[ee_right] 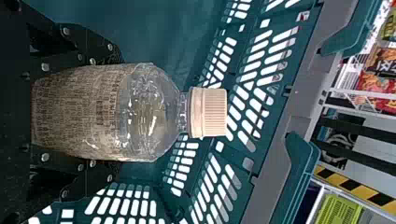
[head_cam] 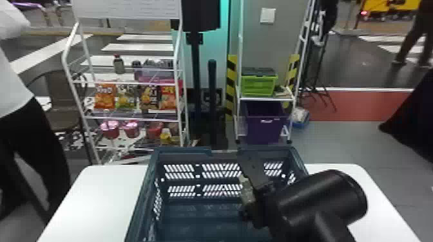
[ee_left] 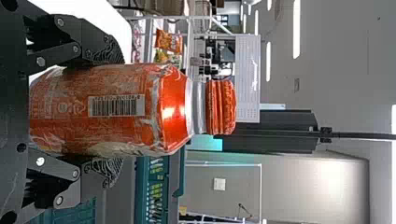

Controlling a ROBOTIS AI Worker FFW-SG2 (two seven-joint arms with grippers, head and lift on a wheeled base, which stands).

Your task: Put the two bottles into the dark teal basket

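While holding the clear bottle (ee_right: 144,112) with the pale cap inside the dark teal basket (head_cam: 183,150), had the right gripper (head_cam: 250,190) pinched around its labelled body, toward the basket's right side and short of the far wall. Could not make out its base. Had the orange bottle (ee_left: 173,112) squeezed between both fingers of the left gripper (ee_left: 111,111), outside the basket, with a slotted wall and rim showing beyond.

Set the basket between the left and right edges of the white desk (head_cam: 96,193), blocking the middle of the far edge. Hid part of the basket's right rim behind the black right arm (head_cam: 325,196).

Beyond the desk's far left corner, saw a white rack (head_cam: 67,59) bearing a small bottle (head_cam: 118,65) above, snack bags (head_cam: 104,96) midway and pink cups (head_cam: 109,128) lower down. Past the basket's far rim, saw a black pole (head_cam: 211,83). Behind the basket's far right corner, saw a second rack (head_cam: 265,99) with a green crate (head_cam: 257,85) over a purple bin (head_cam: 264,128), beside a striped post (head_cam: 231,87).
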